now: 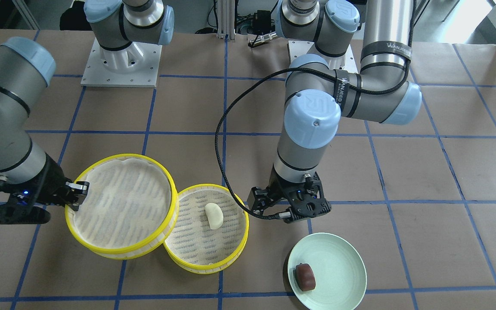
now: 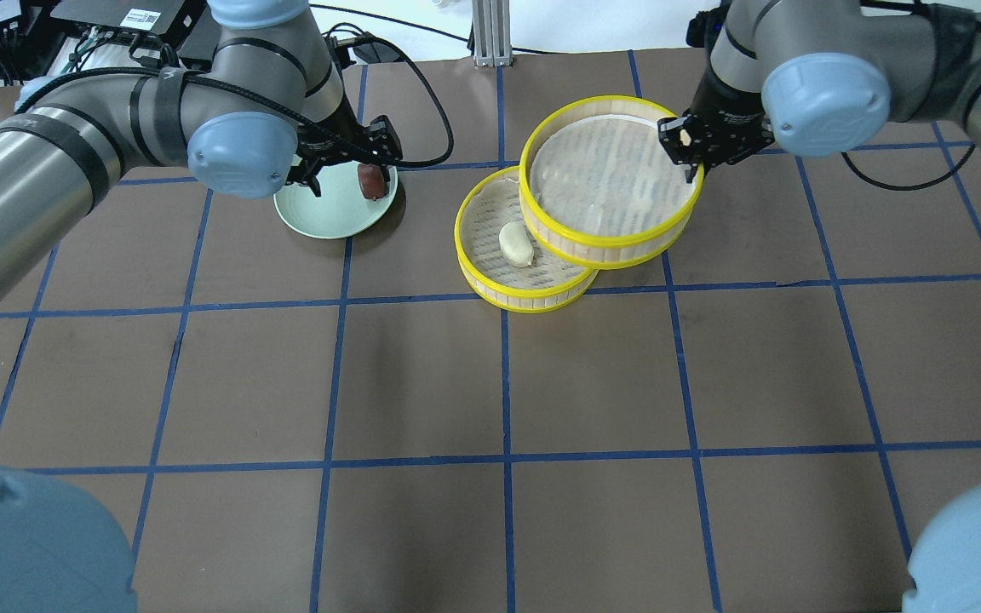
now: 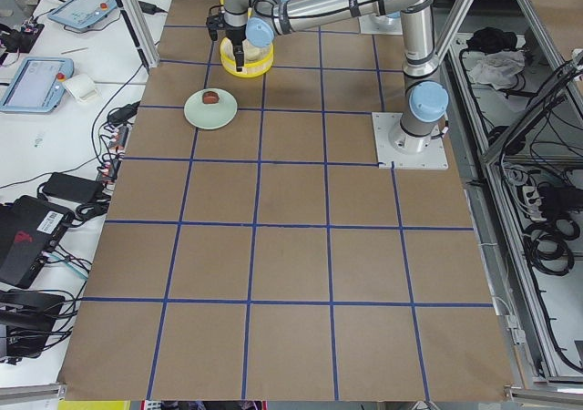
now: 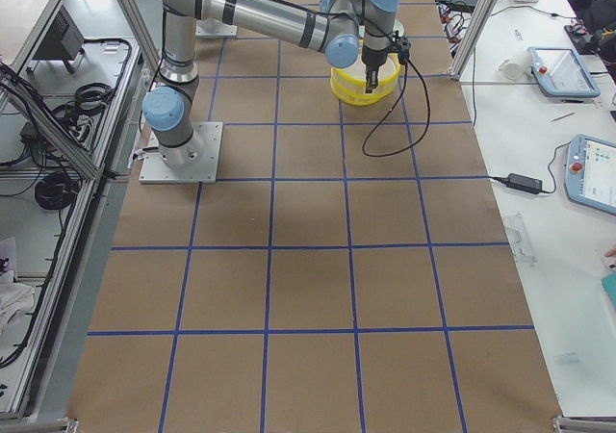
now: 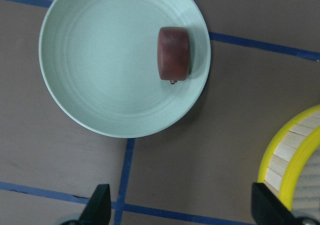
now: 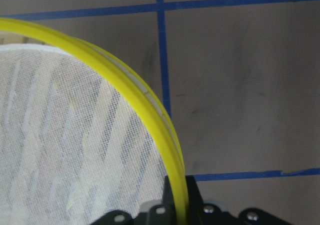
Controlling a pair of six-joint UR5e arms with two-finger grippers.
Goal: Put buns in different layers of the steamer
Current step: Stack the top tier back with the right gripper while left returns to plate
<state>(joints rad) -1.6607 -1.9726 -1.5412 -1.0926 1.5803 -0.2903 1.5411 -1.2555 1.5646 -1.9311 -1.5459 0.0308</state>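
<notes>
Lower right: dark reddish-brown rounded bun (image 1: pixel 305 276) on pale green round plate (image 1: pixel 338 258); left pincer (image 5: pixel 182 207) spread, empty, above. Centre: cream-white oval bun (image 1: pixel 213 216) in lower yellow-rimmed steamer tray (image 1: pixel 205 267). Left: right pincer (image 1: pixel 78 196) clamps upper yellow-rimmed tray (image 1: pixel 119 249) rim. Likely stacking; next: centre over lower.

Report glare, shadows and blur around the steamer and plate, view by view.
Front-facing view: overexposed patch at the top right corner; the white bun is sharp. Left wrist view: the green plate casts a soft shadow to its right; the brown bun is crisp. Right wrist view: the upper tray, rim and mesh, is in focus.
</notes>
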